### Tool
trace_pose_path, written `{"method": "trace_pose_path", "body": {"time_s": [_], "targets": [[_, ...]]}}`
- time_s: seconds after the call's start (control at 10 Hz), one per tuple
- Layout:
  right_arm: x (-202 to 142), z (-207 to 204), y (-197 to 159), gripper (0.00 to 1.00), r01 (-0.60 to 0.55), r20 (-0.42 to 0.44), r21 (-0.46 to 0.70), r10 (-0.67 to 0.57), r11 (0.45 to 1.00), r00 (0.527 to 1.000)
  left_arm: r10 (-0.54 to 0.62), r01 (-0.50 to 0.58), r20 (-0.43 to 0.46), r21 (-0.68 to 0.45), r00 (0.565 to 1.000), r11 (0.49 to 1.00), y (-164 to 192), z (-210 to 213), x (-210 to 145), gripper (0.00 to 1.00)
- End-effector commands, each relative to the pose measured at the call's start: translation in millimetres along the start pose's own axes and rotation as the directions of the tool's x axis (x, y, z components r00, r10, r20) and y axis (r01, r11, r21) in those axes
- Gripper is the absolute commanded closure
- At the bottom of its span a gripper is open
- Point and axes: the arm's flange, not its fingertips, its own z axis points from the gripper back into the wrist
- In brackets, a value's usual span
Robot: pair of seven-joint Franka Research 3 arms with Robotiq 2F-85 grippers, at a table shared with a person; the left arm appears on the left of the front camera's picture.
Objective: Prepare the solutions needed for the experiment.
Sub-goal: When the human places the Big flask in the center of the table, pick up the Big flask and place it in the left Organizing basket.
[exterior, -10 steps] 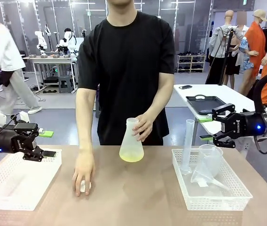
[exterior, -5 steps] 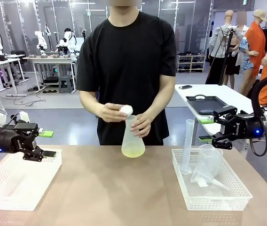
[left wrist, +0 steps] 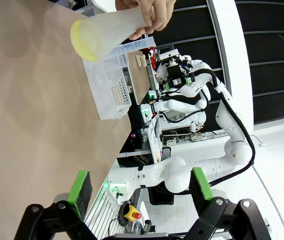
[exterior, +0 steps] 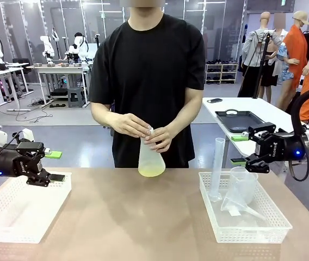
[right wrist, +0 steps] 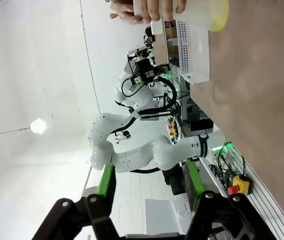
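- The solutions (exterior: 152, 172) lie as a shallow pale-yellow layer in the bottom of a frosted flask (exterior: 150, 157), in the middle of the front view, at the far edge of the table (exterior: 143, 217).
- The flask stands upright, neck up, with the person's hands (exterior: 160, 138) gathered round its mouth. Whether its base rests on the table I can't tell.
- The left claw (exterior: 55, 166), centre left, has its fingers apart and empty, pointing right toward the flask.
- The right claw (exterior: 238, 149), centre right, is likewise spread and empty, pointing left.
- Both are well apart from the flask. The right looks marginally nearer, so a level, sideways reach from there seems likeliest.
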Motion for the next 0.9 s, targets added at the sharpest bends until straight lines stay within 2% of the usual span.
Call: {"method": "trace_pose_path", "body": {"time_s": [0.0,0.8], "targets": [[-0.5,1.2,0.3,0.16,-0.002,-0.002,0.004,0.002,1.000,1.000,-0.013,0.013,0.001,-0.006,1.000,1.000,-1.7,0.0,0.6,0.00],[-0.5,1.2,0.3,0.16,-0.002,-0.002,0.004,0.002,1.000,1.000,-0.013,0.013,0.001,-0.006,1.000,1.000,-1.7,0.0,0.6,0.00]]}}
